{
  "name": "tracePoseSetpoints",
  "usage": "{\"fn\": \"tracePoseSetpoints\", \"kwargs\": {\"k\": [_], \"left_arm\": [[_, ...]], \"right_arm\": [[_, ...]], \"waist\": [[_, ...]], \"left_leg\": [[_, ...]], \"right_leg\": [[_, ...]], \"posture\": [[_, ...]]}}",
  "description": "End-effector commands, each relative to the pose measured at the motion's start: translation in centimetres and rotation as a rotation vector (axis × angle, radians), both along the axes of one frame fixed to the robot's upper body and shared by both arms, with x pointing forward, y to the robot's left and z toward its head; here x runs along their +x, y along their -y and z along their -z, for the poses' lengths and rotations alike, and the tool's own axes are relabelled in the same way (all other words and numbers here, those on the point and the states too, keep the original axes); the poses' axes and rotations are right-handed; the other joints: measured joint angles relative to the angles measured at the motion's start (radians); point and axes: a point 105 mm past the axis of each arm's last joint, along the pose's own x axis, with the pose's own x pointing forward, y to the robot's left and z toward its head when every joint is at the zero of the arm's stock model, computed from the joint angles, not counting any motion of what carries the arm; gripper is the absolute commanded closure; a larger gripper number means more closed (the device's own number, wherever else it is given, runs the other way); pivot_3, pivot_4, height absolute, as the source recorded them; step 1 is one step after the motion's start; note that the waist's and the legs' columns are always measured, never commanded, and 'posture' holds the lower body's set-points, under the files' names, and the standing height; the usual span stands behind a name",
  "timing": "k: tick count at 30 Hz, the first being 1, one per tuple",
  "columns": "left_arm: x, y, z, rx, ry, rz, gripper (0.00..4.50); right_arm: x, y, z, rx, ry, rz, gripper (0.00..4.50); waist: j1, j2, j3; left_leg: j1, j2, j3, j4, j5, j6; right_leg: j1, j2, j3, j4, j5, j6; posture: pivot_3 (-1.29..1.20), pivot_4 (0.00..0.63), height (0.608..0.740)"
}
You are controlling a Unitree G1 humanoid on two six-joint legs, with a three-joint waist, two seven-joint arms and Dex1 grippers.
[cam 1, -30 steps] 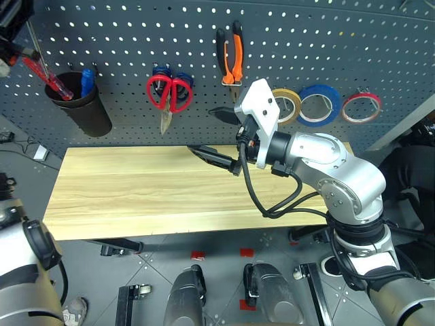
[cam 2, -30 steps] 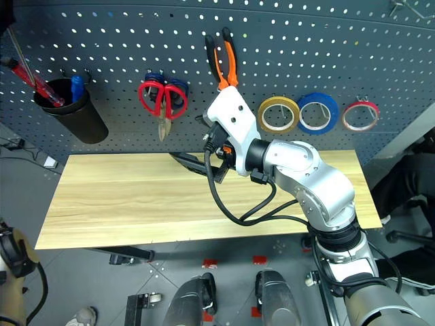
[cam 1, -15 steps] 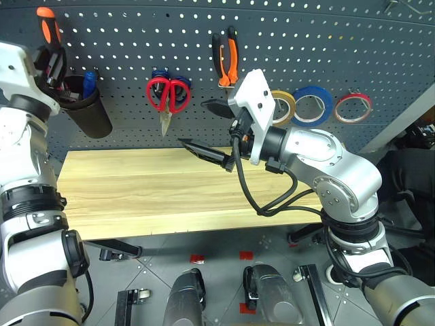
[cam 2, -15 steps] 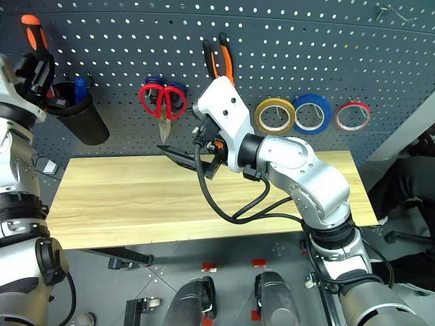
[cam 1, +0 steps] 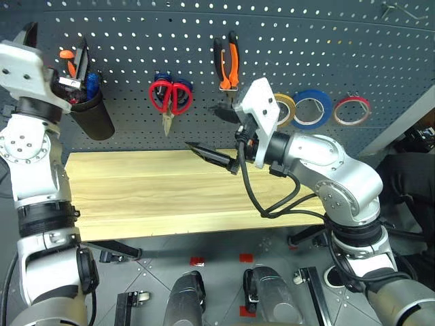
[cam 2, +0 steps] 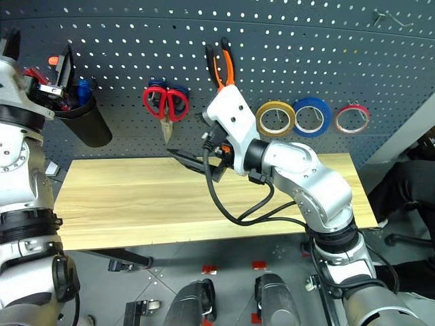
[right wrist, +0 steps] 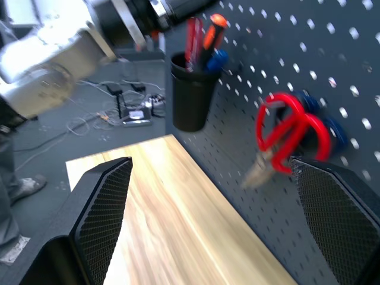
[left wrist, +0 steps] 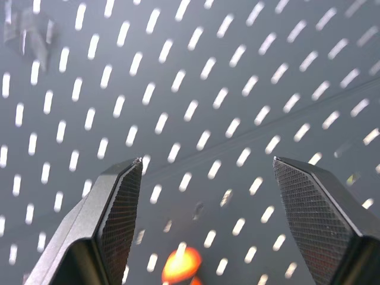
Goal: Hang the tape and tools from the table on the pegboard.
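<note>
Pegboard [cam 1: 326,47] – pliers [cam 1: 228,62] hang vertical, handles up.

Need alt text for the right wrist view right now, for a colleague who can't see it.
Open right tool faces the pegboard over the table. Red-handled scissors hang there; beyond them the left tool is above a black cup holding the screwdriver.

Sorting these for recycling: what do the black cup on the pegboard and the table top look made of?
Black cup: probably plastic, matte black with no seams or shine. Table top: light wood or wood veneer, satin finish, grain lines running along its length.
</note>
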Motion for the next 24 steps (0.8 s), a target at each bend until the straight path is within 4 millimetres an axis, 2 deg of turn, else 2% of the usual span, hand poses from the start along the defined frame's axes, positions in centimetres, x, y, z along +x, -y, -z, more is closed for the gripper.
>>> {"fn": "tracePoseSetpoints", "kwargs": {"k": [1,4,6,7,9,14,17,21,24], "left_arm": [[-1.1,1.5,1.1,-0.028,-0.018,0.037,0.79],[-0.8,1.0,6.4,-0.162,-0.225,0.055,0.79],[-0.6,0.8,9.1,-0.218,-0.347,0.056,0.79],[-0.1,-0.4,11.8,-0.248,-0.463,-0.024,0.79],[0.1,-1.8,14.9,-0.308,-0.597,-0.117,0.79],[-0.5,-3.2,16.9,-0.378,-0.666,-0.220,0.79],[-0.8,-2.8,17.6,-0.372,-0.677,-0.174,0.79],[-0.8,-2.9,19.3,-0.354,-0.703,-0.195,0.79],[-0.7,-2.1,19.8,-0.382,-0.695,-0.162,0.79]], "right_arm": [[-0.4,1.2,-1.3,0.049,0.077,0.036,0.00],[-0.1,1.9,-0.8,0.057,0.071,0.067,0.00],[0.1,2.2,-0.6,0.065,0.067,0.088,0.00],[0.6,2.6,-0.1,0.062,0.059,0.127,0.00],[1.7,3.7,1.1,0.050,0.046,0.228,0.00],[4.1,7.0,5.2,0.055,-0.010,0.493,0.00],[5.0,8.9,8.2,0.058,-0.044,0.627,0.00],[5.5,11.9,13.1,0.034,-0.070,0.792,0.00],[5.8,14.5,15.6,0.069,-0.118,0.916,0.00]], "waist": [[-0.001,0.003,-0.006],[-0.004,0.010,-0.013],[-0.005,0.010,-0.014],[-0.005,0.010,-0.014],[-0.001,0.010,-0.017],[0.009,0.009,-0.030],[0.014,0.009,-0.037],[0.021,0.011,-0.050],[0.023,0.012,-0.059]], "left_leg": [[0.000,0.000,0.000,0.000,0.000,0.000],[0.002,0.000,0.002,-0.001,0.000,0.000],[0.006,0.001,0.003,-0.002,0.000,0.000],[0.006,0.001,0.003,-0.002,0.000,0.000],[0.008,0.001,0.003,-0.002,0.000,0.000],[0.013,0.001,0.003,-0.001,0.000,0.000],[0.014,0.000,0.003,-0.002,0.000,0.000],[0.015,0.001,0.003,-0.002,0.000,0.000],[0.016,0.000,0.004,-0.002,0.000,0.000]], "right_leg": [[0.000,0.000,0.000,0.000,0.000,0.000],[0.001,0.000,0.002,0.000,0.000,0.000],[0.002,0.001,0.003,0.001,0.000,0.000],[0.003,0.001,0.003,0.002,0.000,0.000],[0.002,0.002,0.004,0.005,0.000,0.000],[0.008,0.002,0.004,0.005,0.000,0.000],[0.009,0.002,0.005,0.004,0.000,0.000],[0.010,0.002,0.005,0.004,0.000,0.000],[0.011,0.002,0.005,0.003,0.000,0.000]], "posture": [[-0.20,0.166,0.740],[-0.20,0.165,0.740],[-0.19,0.160,0.740],[-0.19,0.160,0.740],[-0.18,0.155,0.740],[-0.17,0.152,0.740],[-0.16,0.145,0.740],[-0.16,0.131,0.740],[-0.15,0.116,0.740]]}}
